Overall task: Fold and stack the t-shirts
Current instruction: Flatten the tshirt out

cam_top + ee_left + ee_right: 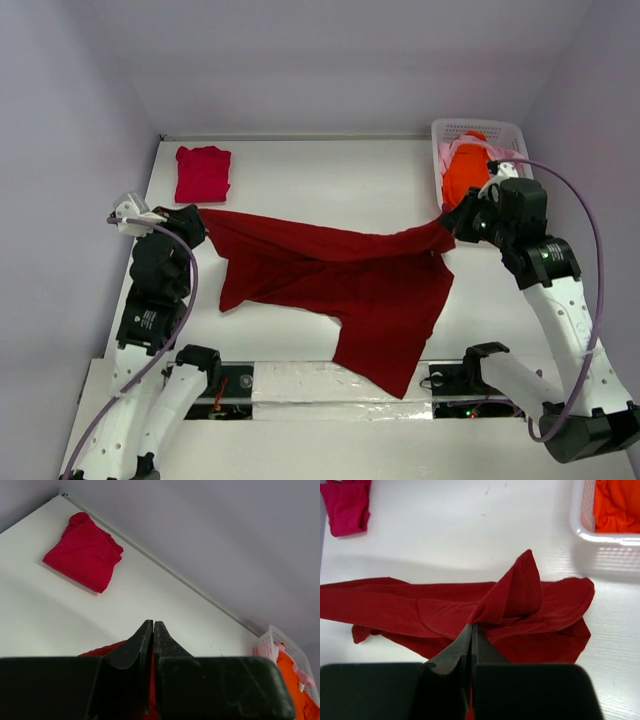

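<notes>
Dark red t-shirt (pixel 340 280) on table (pixel 330 180)

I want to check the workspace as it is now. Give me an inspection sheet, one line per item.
Surface: white table, with the dark red t-shirt partly lying on it.
Job's things: dark red t-shirt stretched between both grippers; crimson-pink t-shirt folded, far left; orange t-shirt and pale pink t-shirt in the basket.
Clutter: white lattice basket, far right corner.
Grippers: left gripper and right gripper both shut on the dark red t-shirt.
Cables: purple cable along the left arm and the right arm.
Surroundings: plain pale walls.
</notes>
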Robot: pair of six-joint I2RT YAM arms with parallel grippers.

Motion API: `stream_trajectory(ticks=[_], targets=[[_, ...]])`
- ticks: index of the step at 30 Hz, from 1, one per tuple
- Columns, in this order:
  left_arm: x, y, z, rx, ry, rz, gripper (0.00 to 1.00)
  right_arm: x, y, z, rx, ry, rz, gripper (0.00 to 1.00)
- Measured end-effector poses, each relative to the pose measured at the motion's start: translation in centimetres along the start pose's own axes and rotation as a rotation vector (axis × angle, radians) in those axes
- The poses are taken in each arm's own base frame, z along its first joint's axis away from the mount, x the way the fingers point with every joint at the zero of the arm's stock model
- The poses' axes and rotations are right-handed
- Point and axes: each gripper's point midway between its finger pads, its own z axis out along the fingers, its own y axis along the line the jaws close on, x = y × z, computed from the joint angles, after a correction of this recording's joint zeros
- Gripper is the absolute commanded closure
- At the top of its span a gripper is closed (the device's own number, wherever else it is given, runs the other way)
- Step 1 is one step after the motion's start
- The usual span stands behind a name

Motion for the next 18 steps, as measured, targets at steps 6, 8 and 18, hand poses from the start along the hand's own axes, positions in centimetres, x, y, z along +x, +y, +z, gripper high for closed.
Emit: stream_trajectory(ticks=[6,8,18], targets=[[1.2,0.1,0.5,0.005,0.027,0.004,1.0,2.6,-1.2,0.8,0.027,0.06,0.03,1.0],[1.9,0.1,1.3,-0.003,0.047,0.007,1.0,2.8,-1.4,1.0,0.034,0.066,0.036,1.0],[7.3,0.0,7.5,-0.051,0.16,0.032,1.0,-0.1,-1.7,3.5,0.087,0.037,0.046,1.0]])
